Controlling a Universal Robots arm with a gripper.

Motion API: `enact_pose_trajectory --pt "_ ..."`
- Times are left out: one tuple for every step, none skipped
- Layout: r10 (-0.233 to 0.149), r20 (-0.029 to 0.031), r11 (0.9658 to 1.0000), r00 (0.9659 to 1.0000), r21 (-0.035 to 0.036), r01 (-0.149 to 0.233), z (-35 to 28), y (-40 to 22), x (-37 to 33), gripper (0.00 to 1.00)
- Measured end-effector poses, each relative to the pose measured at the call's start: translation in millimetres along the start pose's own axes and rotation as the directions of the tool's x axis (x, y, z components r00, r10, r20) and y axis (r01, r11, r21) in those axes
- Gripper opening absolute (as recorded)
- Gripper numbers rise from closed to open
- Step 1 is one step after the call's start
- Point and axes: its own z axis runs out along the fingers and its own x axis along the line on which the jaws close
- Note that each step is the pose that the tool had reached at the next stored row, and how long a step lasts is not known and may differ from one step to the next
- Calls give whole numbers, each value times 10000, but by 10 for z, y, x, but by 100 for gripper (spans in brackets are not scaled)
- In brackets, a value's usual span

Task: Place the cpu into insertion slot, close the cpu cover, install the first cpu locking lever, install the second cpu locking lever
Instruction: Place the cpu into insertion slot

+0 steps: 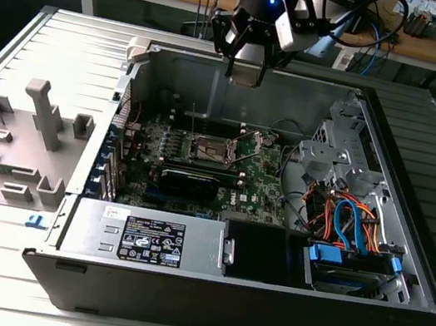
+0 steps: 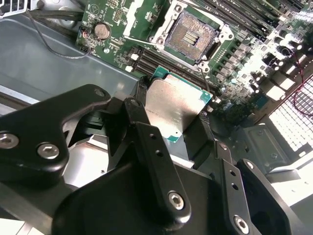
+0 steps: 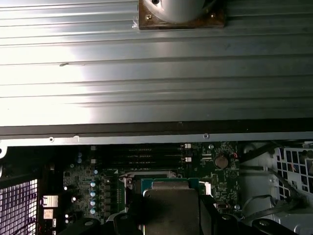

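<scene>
In the tool (image 2: 173,100) | cpu (image 2: 178,110) held (metal top showing) | insertion slot (image 2: 190,36) apart

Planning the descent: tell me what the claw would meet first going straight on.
Likely the open insertion slot, met by the cpu in the claw; depth is unclear.
</scene>
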Motion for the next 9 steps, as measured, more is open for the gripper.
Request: enact_pose_trajectory --pt "-1 0 10000 10000 -1 1 2 -2 0 55" --pt "0 0 10000 10000 0 0 3 -4 0 55" --pt "0 1 10000 10000 -1 0 5 -7 0 55" --pt "0 1 10000 10000 -1 0 6 -9 0 55" --pt "0 0 10000 10000 -1 0 7 -10 0 55" --pt "0 0 10000 10000 -1 0 8 -12 0 55" --pt "0 1 10000 10000 -1 0 9 -13 0 55" --pt "0 0 10000 10000 -1 0 10 -15 -1 55" --pt "0 0 10000 10000 0 0 11 -16 -1 55"
